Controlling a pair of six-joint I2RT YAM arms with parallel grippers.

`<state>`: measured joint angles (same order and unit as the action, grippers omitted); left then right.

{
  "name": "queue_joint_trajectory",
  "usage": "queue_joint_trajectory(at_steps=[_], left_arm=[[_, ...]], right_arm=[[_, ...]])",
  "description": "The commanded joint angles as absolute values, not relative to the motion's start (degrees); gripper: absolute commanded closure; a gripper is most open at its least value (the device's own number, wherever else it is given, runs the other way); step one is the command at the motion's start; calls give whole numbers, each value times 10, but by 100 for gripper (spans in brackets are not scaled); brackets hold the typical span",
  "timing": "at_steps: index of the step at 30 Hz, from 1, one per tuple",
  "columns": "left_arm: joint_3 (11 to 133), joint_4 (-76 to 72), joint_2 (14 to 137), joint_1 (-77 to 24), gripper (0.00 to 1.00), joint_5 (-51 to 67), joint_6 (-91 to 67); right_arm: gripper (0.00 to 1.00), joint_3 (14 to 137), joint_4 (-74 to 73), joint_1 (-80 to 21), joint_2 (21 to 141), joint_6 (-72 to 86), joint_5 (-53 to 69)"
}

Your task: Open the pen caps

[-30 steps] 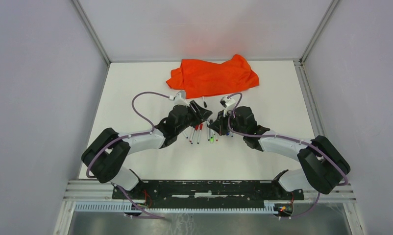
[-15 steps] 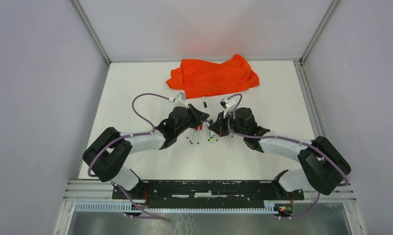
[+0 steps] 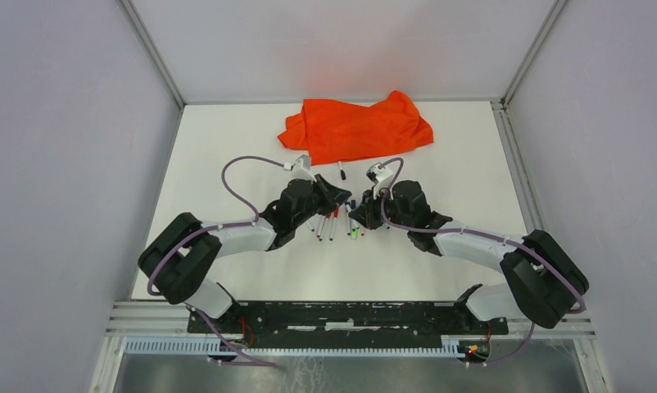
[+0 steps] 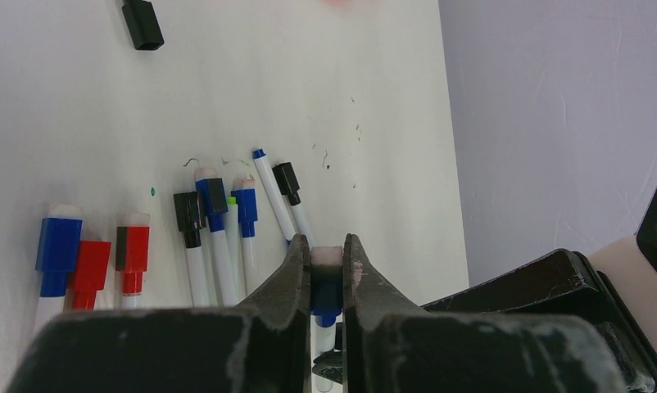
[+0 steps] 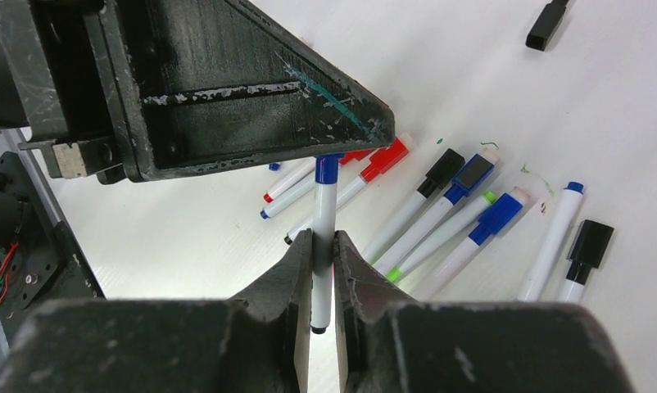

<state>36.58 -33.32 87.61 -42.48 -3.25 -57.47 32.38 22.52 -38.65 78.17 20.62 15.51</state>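
Right now the left tool [image 4: 327, 252] is pinched nearly closed on a blue cap [image 4: 327, 288], its two fingers pressed against the cap's sides with the cap's pale end showing between them. The right tool [image 5: 323, 246] faces it and is closed narrowly on the white pen barrel [image 5: 324, 209] of that same pen, one finger against each side. The cap sits on the barrel's end and disappears beneath the left tool's black body. Seen from above, the two tools meet tip to tip over the middle of the white surface [image 3: 227, 147], with the pen held between them. Just beside them a loose row of other pens [image 4: 221, 258] lies on the surface, most with caps [image 4: 213, 201] on. Blue and red ones are at one end, black and blue in the middle, and a black one is at the other end. Next to that last pen lies a pen [image 4: 274, 196] turned the other way, showing its blue tail end. A black-capped pen lies alone farther out, well apart from the row. Beyond it, toward the far side of the surface, sits a crumpled orange cloth [image 3: 358, 127].
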Motion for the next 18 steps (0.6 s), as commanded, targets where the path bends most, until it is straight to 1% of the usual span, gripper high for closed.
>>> queue_joint_trajectory(at_steps=[1, 18], left_arm=[[376, -373, 879, -428, 98, -3, -570], [388, -400, 901, -428, 98, 22, -598]], right_arm=[[82, 343, 235, -394, 785, 189, 168], [78, 360, 240, -395, 817, 181, 185]])
